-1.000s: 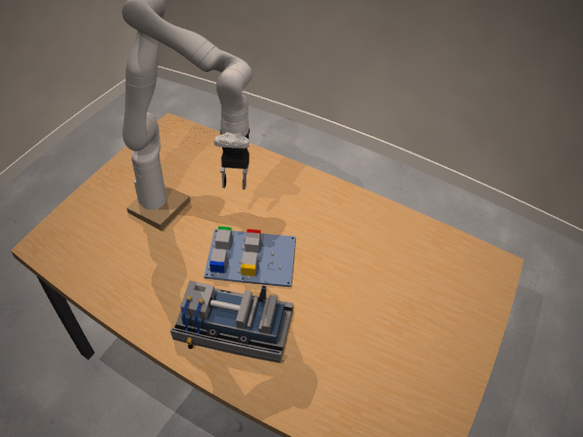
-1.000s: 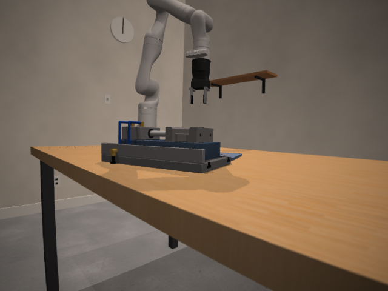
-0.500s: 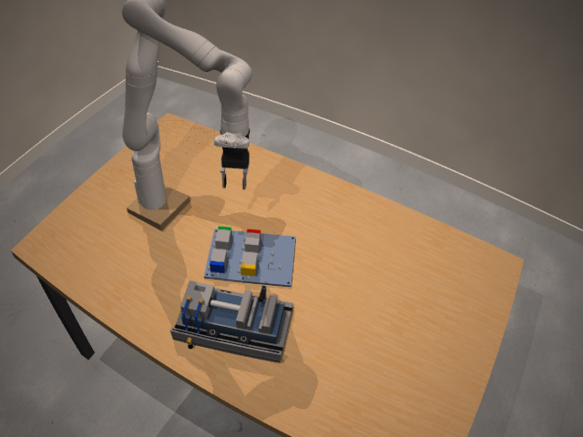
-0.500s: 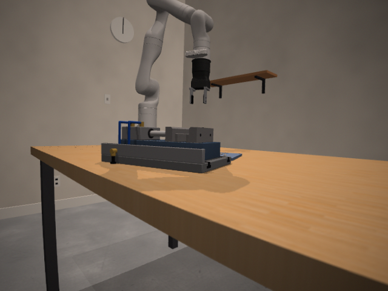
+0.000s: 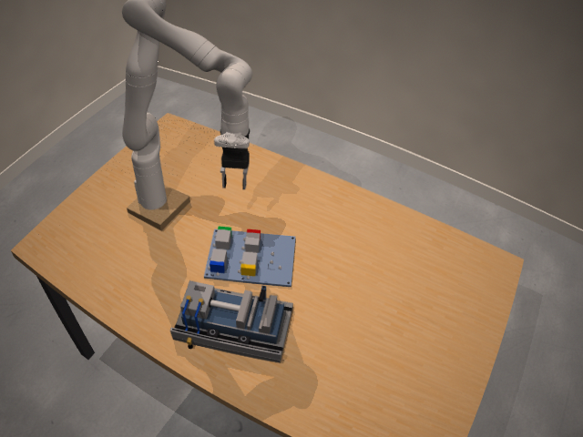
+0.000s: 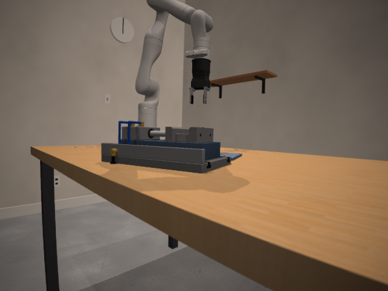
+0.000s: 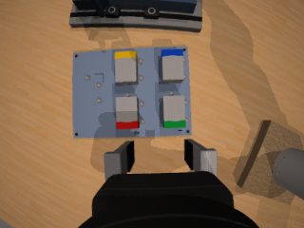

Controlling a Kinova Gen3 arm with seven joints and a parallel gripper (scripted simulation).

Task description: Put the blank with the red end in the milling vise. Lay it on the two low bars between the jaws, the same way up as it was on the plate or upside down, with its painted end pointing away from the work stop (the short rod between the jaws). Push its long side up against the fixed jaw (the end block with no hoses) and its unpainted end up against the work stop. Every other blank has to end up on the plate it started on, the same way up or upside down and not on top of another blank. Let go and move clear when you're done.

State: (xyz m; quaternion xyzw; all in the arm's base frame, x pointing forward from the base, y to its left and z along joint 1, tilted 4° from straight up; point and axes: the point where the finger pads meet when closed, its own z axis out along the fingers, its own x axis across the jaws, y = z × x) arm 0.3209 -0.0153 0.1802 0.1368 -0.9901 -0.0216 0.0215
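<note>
Our gripper [image 5: 234, 180] [image 6: 197, 97] [image 7: 159, 150] hangs above the table [image 5: 376, 282] [image 6: 282, 200] [image 7: 38, 142], fingers spread wide (nothing between them). We see the red-ended blank [image 5: 252, 240] [image 7: 127, 113] on the plate [image 5: 282, 248] [image 6: 233, 155] [image 7: 90, 116].

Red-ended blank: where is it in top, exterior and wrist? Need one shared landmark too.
Top: the red-ended blank is just left of center, on the blue plate, right of the green-ended one.
Exterior: not visible; only a corner of the plate shows, behind the vise.
Wrist: left of center, about mid-height, left of the green-ended one.
Shared landmark: the vise, in all three, cut off by the top edge in wrist.
</note>
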